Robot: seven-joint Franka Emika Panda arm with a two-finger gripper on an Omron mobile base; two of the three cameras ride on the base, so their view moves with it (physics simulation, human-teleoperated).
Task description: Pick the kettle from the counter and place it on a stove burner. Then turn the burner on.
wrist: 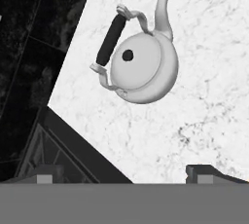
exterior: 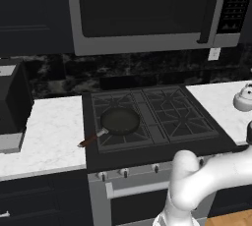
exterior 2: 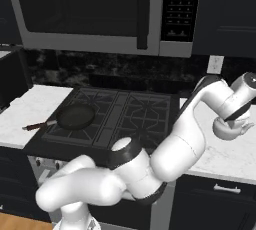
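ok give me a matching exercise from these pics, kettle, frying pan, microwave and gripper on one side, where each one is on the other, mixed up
Things:
1. kettle
2. frying pan
3. microwave
4. gripper

Places:
A. mounted on the wall above the stove
B. above the counter, open, looking down at the kettle
C. on the front left stove burner, handle sticking out over the counter
D. standing on the white counter to the right of the stove

Right pairs: 1-D, 2-C, 3-A, 4-B

White-silver kettle (wrist: 143, 69), grey-veined white counter (wrist: 204, 116)
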